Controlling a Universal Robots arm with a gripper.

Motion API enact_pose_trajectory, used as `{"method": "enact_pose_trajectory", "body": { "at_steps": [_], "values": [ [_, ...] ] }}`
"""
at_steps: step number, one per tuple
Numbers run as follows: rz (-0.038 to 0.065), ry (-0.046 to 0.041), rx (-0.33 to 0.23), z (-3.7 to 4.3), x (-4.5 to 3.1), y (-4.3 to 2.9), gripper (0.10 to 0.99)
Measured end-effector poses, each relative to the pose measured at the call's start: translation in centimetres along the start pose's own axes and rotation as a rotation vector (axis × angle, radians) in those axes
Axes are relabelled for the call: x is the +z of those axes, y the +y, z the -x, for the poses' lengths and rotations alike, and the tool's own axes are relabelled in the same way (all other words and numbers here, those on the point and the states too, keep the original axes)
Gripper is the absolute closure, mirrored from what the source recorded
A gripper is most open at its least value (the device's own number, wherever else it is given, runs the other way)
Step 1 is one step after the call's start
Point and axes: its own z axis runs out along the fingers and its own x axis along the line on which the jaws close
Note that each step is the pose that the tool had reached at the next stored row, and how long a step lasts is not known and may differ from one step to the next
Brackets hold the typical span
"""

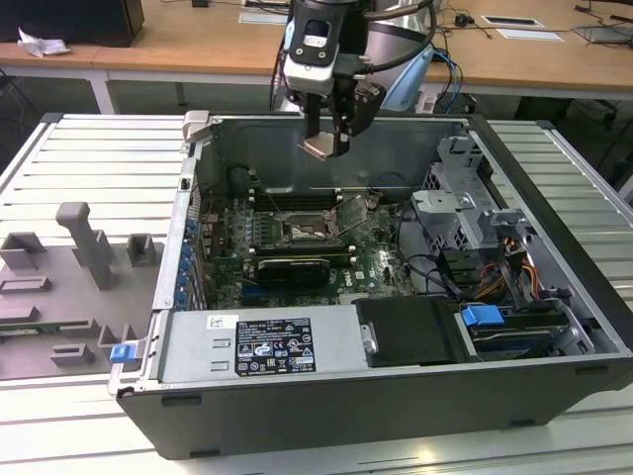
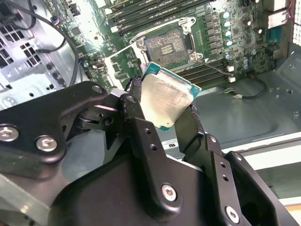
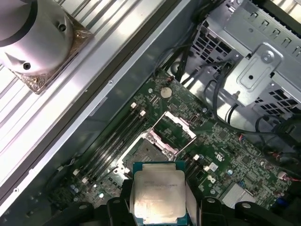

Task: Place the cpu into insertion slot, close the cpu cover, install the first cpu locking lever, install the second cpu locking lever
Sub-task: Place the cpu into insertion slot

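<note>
A pale slatted table (image 1: 89, 148) carries, across its middle, a dark grey computer case (image 1: 326, 416) lying open on its side, so its green motherboard (image 1: 381, 259) faces up. A black two-fingered pincer (image 1: 326, 134) hangs above the opening. The thin silver cpu cover (image 3: 181, 125) stands raised, baring the dark square insertion slot (image 3: 143, 151), likely to receive the small pale metallic cpu (image 3: 159, 195). The pincer is clamped on the cpu's opposite edges, well above the board.

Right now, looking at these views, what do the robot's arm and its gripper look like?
The arm is silver-grey with rounded joints and a light blue cap; thin black cables loop beside it. The gripper is matte black, with a pale panel on its body. In the second wrist view its fingers are flat black links with small holes and silver screws.
</note>
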Motion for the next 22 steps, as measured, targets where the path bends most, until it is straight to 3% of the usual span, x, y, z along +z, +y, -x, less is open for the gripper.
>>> {"method": "enact_pose_trajectory", "body": {
  "at_steps": [22],
  "values": [
    [0.004, -0.0185, 0.209, 0.00, 0.24, -0.02, 0.557]
  ]
}}
